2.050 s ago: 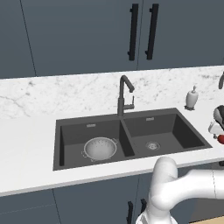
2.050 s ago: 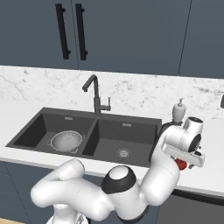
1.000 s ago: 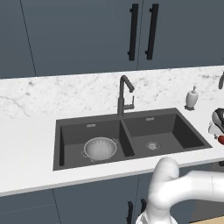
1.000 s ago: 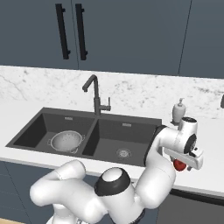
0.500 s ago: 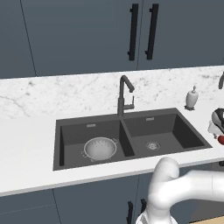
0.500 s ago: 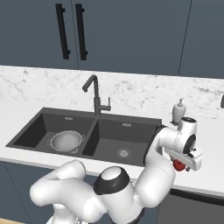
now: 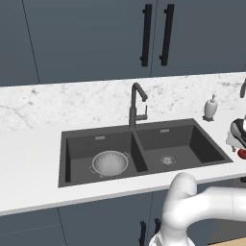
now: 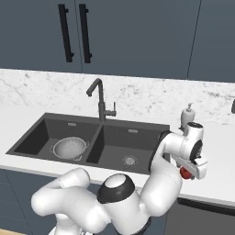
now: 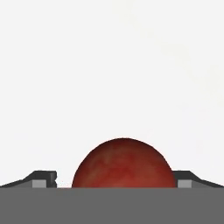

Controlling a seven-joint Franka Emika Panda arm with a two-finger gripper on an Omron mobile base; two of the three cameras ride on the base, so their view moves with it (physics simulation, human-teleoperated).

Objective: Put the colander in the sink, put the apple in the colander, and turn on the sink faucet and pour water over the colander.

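Wide-open jaws of the gripper (image 9: pixel 118 183) straddle the red apple (image 9: pixel 124 164) on the white bench (image 8: pixel 215 183), gripping nothing.

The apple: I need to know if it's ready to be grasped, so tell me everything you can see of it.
The apple is small, round, dull mottled red, with no stem showing. It sits on the white counter right of the sink, under the gripper. In the hand view it lies between the two dark fingers, which stand open on either side with a small gap on the left but none visible on the right.
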